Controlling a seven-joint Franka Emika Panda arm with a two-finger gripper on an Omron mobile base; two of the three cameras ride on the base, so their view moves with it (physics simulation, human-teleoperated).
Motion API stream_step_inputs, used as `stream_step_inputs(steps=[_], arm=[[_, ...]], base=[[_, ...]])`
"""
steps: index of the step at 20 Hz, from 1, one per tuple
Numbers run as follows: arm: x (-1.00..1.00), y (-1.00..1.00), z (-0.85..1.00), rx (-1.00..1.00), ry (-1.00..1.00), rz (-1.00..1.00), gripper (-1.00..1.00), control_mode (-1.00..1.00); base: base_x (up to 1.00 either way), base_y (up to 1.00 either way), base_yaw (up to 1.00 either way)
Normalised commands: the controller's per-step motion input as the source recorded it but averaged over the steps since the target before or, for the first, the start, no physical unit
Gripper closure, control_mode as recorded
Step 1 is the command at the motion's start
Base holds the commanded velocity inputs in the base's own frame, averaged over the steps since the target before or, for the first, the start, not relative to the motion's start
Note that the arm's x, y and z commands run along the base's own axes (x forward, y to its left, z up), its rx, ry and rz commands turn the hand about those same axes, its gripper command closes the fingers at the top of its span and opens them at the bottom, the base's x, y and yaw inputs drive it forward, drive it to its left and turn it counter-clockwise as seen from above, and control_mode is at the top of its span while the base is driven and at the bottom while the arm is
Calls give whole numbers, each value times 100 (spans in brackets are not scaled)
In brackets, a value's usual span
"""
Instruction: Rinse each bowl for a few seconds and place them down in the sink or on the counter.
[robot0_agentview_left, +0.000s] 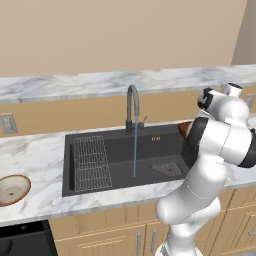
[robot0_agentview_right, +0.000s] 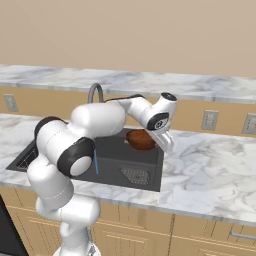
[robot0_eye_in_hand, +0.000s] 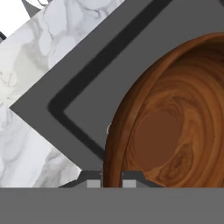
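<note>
Holding the reddish-brown bowl (robot0_agentview_right: 140, 139) by its rim over the right end of the sink (robot0_agentview_left: 100, 186), near the corner by the counter (robot0_agentview_right: 210, 175). Fingertips (robot0_eye_in_hand: 94, 183) pressed close on either side of the rim in the hand view, pinching the thin wall between them; gripper (robot0_eye_in_hand: 112, 183) narrowed to almost nothing, as an edge grip demands. Bowl tilted steeply, inside turned toward the hand camera, so likely to shed water rather than pool it.

Tap (robot0_agentview_left: 132, 107) running: thin blue stream (robot0_agentview_left: 135, 150) falling straight to the basin floor near the middle, left of the mesh drain (robot0_agentview_left: 167, 169). Held bowl well to the right of the stream, not under it. Judged step: bowl lifted and carried at the sink's edge, rinse either pending or finished; cannot tell which from this moment alone.

Tan bowl (robot0_agentview_left: 12, 189) resting upright on the counter left of the sink, well apart from the arm, cream speckled inside showing. Wire rack (robot0_agentview_left: 91, 162) lying in the left part of the basin, nothing on it.

Risk noted: rim pinch on a glossy, possibly wet wall, so slip or rotation in the grip is plausible if swung fast. Basin floor beside the drain looks a fair set-down spot.
</note>
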Motion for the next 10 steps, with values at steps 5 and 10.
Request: stream_step_inputs(steps=[5,10], arm=[[-19,-37,6,0,-1,-8,100,-100],[-18,-33,8,-1,-1,-8,100,-100]], base=[[0,0,0],[0,0,0]])
